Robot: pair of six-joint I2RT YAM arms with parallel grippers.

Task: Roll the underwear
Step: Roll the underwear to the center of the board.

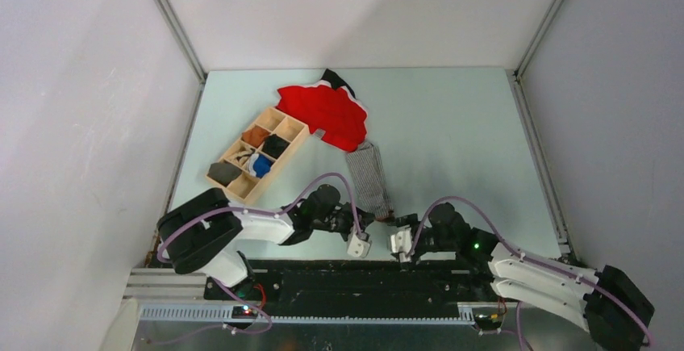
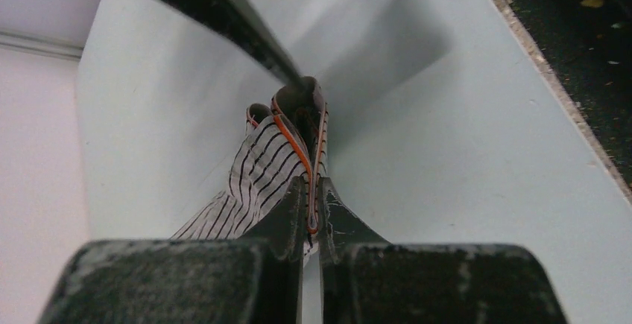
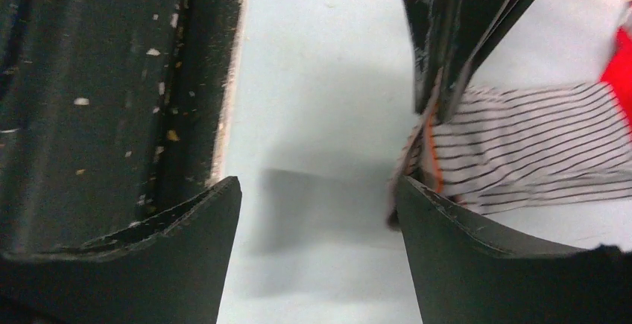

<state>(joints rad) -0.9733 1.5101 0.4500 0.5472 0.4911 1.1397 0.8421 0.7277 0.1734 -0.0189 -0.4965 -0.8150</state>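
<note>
The underwear [image 1: 369, 175] lies as a narrow grey-and-white striped strip from the red cloth down toward the arms. In the left wrist view my left gripper [image 2: 311, 190] is shut on its orange-trimmed near end [image 2: 294, 141], which stands folded up off the table. In the top view that left gripper [image 1: 376, 219] sits at the strip's near tip. My right gripper [image 3: 317, 182] is open just beside that end, with only bare table between its fingers. Its right finger [image 3: 477, 257] touches the striped underwear [image 3: 522, 145]. The right gripper [image 1: 401, 223] faces the left one closely.
A red cloth [image 1: 327, 113] with dark trim lies at the back, touching the strip's far end. A wooden divided box [image 1: 258, 153] holding several rolled items stands at the left. The black base rail [image 3: 89, 100] runs along the table's near edge.
</note>
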